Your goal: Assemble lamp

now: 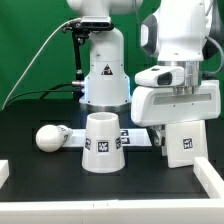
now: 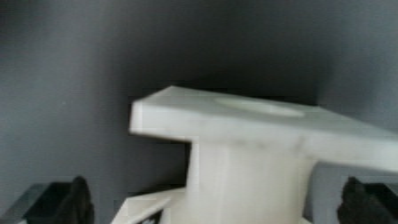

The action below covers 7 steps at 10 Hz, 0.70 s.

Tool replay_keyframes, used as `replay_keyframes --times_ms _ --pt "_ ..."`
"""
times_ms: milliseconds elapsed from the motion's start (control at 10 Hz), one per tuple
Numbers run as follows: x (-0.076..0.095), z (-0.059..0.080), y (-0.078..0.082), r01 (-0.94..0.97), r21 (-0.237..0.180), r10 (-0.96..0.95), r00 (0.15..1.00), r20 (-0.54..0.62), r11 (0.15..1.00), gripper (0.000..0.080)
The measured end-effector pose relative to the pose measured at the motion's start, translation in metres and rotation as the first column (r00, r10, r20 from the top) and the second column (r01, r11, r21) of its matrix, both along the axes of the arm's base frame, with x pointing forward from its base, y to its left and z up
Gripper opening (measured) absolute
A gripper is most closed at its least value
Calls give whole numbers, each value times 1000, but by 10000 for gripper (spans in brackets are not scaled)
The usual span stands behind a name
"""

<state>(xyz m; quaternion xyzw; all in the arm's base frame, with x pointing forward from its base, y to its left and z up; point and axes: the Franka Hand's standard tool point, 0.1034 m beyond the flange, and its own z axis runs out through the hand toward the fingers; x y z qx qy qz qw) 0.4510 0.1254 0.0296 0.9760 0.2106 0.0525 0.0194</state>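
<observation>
The lamp base block [image 1: 181, 143], squarish, white and tagged, sits at the exterior view's right, directly under my gripper [image 1: 180, 122]. In the wrist view the base [image 2: 249, 135] fills the middle, blurred. My gripper [image 2: 217, 200] straddles it, and the dark fingertips [image 2: 63, 200] stand far apart with a gap on each side of the block. The cone shade [image 1: 103, 141] stands wide end down at the centre front. The ball-headed bulb [image 1: 50, 137] lies on the table to the shade's left.
The marker board [image 1: 137, 134] lies flat behind the shade, between it and the base. The big white robot pedestal [image 1: 103, 75] stands at the back centre. White rim pieces [image 1: 205, 180] edge the table's front corners.
</observation>
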Motion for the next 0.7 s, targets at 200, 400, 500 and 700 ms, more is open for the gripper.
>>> replay_keyframes --times_ms 200,400,500,700 --pt "0 0 -1 1 0 -1 1000 -1 1000 698" --pt "0 0 -1 2 0 -2 1000 -1 1000 430" --pt "0 0 -1 2 -1 -2 1000 -1 1000 430" --pt "0 0 -1 2 0 -2 1000 0 1000 296"
